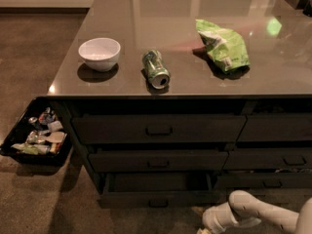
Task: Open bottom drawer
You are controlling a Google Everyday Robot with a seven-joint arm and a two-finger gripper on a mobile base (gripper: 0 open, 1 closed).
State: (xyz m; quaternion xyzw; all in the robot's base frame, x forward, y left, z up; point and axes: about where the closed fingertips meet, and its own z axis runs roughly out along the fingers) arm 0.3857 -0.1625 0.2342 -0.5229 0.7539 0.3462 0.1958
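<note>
The bottom drawer (131,199) is the slimmest dark front at the foot of the left three-drawer stack. It stands pulled out, and its dark interior shows behind the front. Its small loop handle (158,204) sits at the centre of the front. My gripper (210,224) is low at the bottom right, just right of the drawer's front corner and below it in the picture, on the end of my white arm (258,213). It holds nothing that I can see.
On the grey counter (273,84) stand a white bowl (99,53), a green can (156,69) on its side and a green packet (223,45). A black tray of colourful packets (36,136) hangs at the left. Taller drawer fronts (158,129) sit above, more drawers at the right.
</note>
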